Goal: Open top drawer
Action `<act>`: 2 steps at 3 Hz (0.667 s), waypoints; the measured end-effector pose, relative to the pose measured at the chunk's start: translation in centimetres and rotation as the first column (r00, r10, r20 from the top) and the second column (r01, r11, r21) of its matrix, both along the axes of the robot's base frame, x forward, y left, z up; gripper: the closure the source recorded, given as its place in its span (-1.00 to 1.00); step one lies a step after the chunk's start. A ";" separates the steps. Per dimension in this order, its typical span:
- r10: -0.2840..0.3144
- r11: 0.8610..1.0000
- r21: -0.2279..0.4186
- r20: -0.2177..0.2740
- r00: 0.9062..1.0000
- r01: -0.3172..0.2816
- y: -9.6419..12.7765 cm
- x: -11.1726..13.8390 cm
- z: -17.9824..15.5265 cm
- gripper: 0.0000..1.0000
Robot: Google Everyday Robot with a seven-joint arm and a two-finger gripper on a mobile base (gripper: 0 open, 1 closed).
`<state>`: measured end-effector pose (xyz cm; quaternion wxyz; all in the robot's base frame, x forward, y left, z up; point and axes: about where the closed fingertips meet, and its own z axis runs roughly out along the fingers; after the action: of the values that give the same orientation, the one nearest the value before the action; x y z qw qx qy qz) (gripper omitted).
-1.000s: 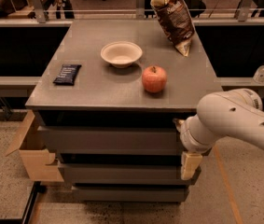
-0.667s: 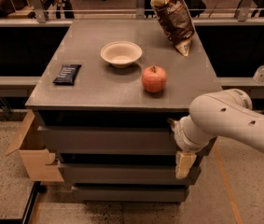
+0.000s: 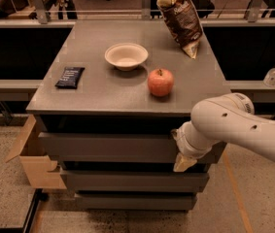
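The top drawer [image 3: 108, 147] is the widest grey drawer front, just under the cabinet's grey top. It stands out a little from the cabinet, with a dark gap above it. Below it are two narrower grey drawer fronts. My white arm comes in from the right, and my gripper [image 3: 181, 154] is at the right end of the top drawer's front, at the level of its upper edge. The wrist hides most of the gripper; one cream fingertip [image 3: 183, 164] points down in front of the drawer.
On the cabinet top stand a red apple [image 3: 160, 81], a white bowl [image 3: 126, 56], a dark snack bar [image 3: 70, 76] and a chip bag [image 3: 180, 18]. A cardboard box [image 3: 35, 161] sits on the floor at the left. A sanitiser bottle [image 3: 274, 74] stands on the right ledge.
My arm and gripper have shifted left along the top drawer's front. The things on the cabinet top have not moved.
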<state>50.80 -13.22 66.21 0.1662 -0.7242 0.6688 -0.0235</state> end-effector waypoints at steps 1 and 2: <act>0.012 1.000 0.000 0.000 1.000 -0.012 0.3 -0.8 0.4 0.28; 0.015 1.000 0.000 -0.001 1.000 -0.015 0.3 -1.1 0.7 0.78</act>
<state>49.73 -12.87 66.96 0.1658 -0.7291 0.6636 -0.0218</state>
